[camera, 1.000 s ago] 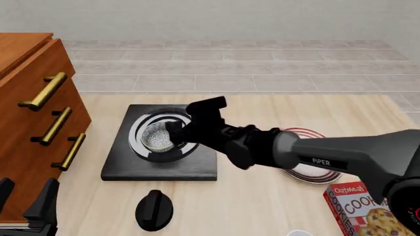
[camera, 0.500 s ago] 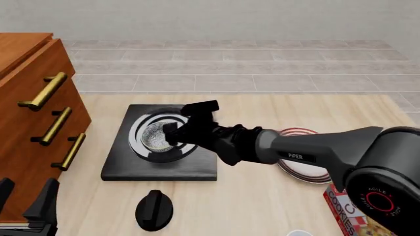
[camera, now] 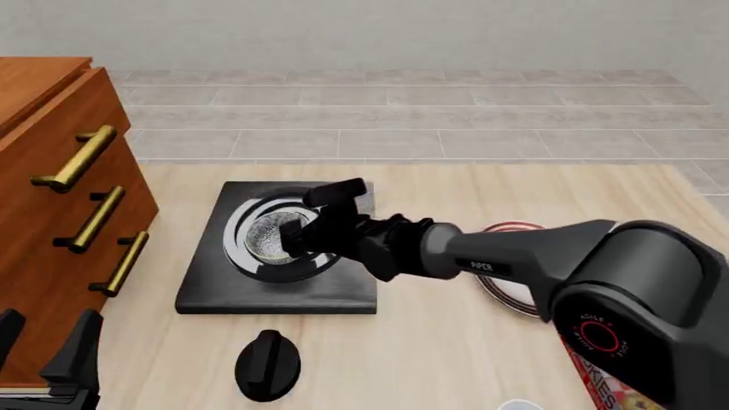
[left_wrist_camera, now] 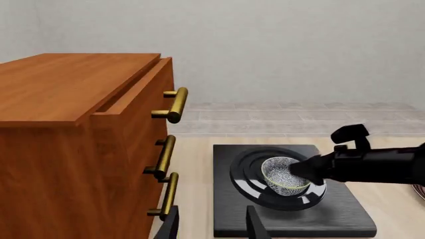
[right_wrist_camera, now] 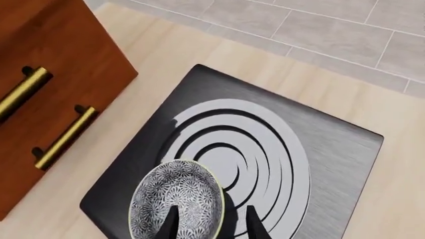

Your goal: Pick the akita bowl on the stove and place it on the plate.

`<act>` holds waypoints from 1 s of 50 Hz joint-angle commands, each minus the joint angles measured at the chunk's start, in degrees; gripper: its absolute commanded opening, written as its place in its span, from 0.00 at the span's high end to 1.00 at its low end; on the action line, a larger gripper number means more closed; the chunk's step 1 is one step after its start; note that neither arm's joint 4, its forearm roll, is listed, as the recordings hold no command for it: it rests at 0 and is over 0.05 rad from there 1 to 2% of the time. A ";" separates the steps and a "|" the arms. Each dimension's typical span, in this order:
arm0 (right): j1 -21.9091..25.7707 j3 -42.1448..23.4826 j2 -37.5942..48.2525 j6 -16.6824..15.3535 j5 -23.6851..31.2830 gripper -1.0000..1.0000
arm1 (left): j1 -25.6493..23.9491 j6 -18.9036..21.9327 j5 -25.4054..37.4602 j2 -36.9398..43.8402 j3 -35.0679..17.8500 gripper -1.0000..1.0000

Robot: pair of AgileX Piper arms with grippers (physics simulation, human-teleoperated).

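Note:
The akita bowl (camera: 271,235), speckled inside, sits on the ringed black stove (camera: 217,290). My right gripper (camera: 303,236) reaches in from the right and is open at the bowl's right rim. In the right wrist view one finger (right_wrist_camera: 171,225) hangs over the inside of the bowl (right_wrist_camera: 174,201) and the other finger (right_wrist_camera: 253,225) is outside it, above the stove (right_wrist_camera: 332,164). The red-striped plate (camera: 515,296) lies right of the stove, mostly hidden by the right arm. My left gripper (left_wrist_camera: 212,226) is open and empty, low at the front left, facing the bowl (left_wrist_camera: 282,172).
A wooden drawer cabinet (camera: 57,213) with brass handles stands left of the stove. A black round knob (camera: 268,365) lies in front of the stove. A red cookie box (camera: 595,376) shows at the front right, behind the right arm's base.
The right arm has stretched further left and dropped lower, bringing its gripper down onto the bowl's right rim. The bowl stays on the stove. The left gripper has not moved.

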 commanded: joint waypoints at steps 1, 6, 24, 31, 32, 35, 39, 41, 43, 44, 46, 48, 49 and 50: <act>-0.43 -2.78 2.71 -1.72 1.80 0.00 | 0.00 0.00 0.00 0.00 0.00 0.00; -0.21 -3.36 3.22 -2.42 2.63 0.00 | 0.00 0.00 0.00 0.00 0.00 0.00; 0.60 -5.15 6.33 -5.87 3.79 0.00 | 0.00 0.00 0.00 0.00 0.00 0.00; 0.32 -4.21 5.20 -8.09 2.96 0.00 | 0.00 0.00 0.00 0.00 0.00 0.00; 0.26 -4.28 5.16 -8.75 3.12 1.00 | 0.00 0.00 0.00 0.00 0.00 0.00; -0.31 -3.89 4.46 -9.45 2.83 1.00 | 0.00 0.00 0.00 0.00 0.00 0.00; -0.54 -2.93 3.04 -9.98 2.21 1.00 | 0.00 0.00 0.00 0.00 0.00 0.00; -0.57 -2.22 2.15 -9.81 1.91 1.00 | 0.00 0.00 0.00 0.00 0.00 0.00; -0.75 -1.57 1.48 -10.06 1.36 1.00 | 0.00 0.00 0.00 0.00 0.00 0.00; -1.05 -0.97 0.87 -10.12 0.93 1.00 | 0.00 0.00 0.00 0.00 0.00 0.00; -1.47 0.97 -1.06 -9.73 -0.43 1.00 | 0.00 0.00 0.00 0.00 0.00 0.00; -1.25 2.53 -2.20 -9.45 -1.48 1.00 | 0.00 0.00 0.00 0.00 0.00 0.00; -1.25 2.54 -2.20 -9.45 -1.49 1.00 | 0.00 0.00 0.00 0.00 0.00 0.00; -1.59 3.39 -2.75 -9.39 -2.41 1.00 | 0.00 0.00 0.00 0.00 0.00 0.00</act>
